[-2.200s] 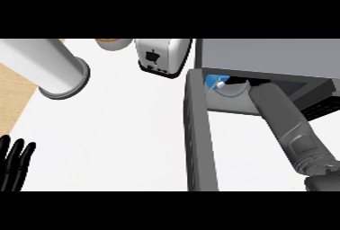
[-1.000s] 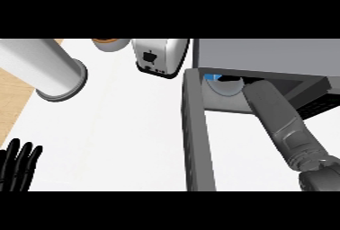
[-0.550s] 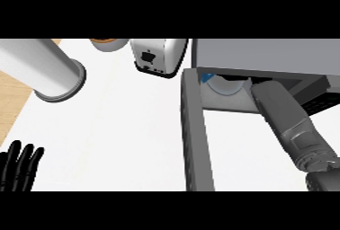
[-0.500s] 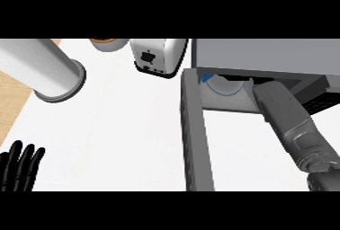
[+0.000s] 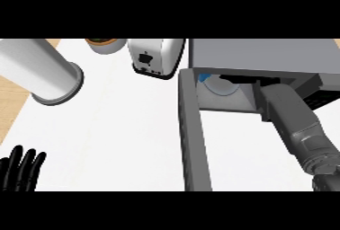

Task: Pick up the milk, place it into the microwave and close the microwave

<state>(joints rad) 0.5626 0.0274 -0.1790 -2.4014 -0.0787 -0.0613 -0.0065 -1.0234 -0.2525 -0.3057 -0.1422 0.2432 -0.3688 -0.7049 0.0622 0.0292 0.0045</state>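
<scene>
The milk (image 5: 222, 84) sits inside the open microwave (image 5: 266, 51) at 1 o'clock. The right robot hand (image 5: 244, 79) reaches into the cavity beside it; its grip cannot be told. The left robot hand (image 5: 20, 173) rests released, fingers up, at 8 o'clock on the desk (image 5: 119, 130). A toaster (image 5: 154, 57) stands at 12 o'clock.

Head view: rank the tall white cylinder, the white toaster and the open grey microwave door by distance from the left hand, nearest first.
From the left hand, at the lower left edge:
1. Tall white cylinder, upper left.
2. Open grey microwave door, centre right.
3. White toaster, top centre.
</scene>
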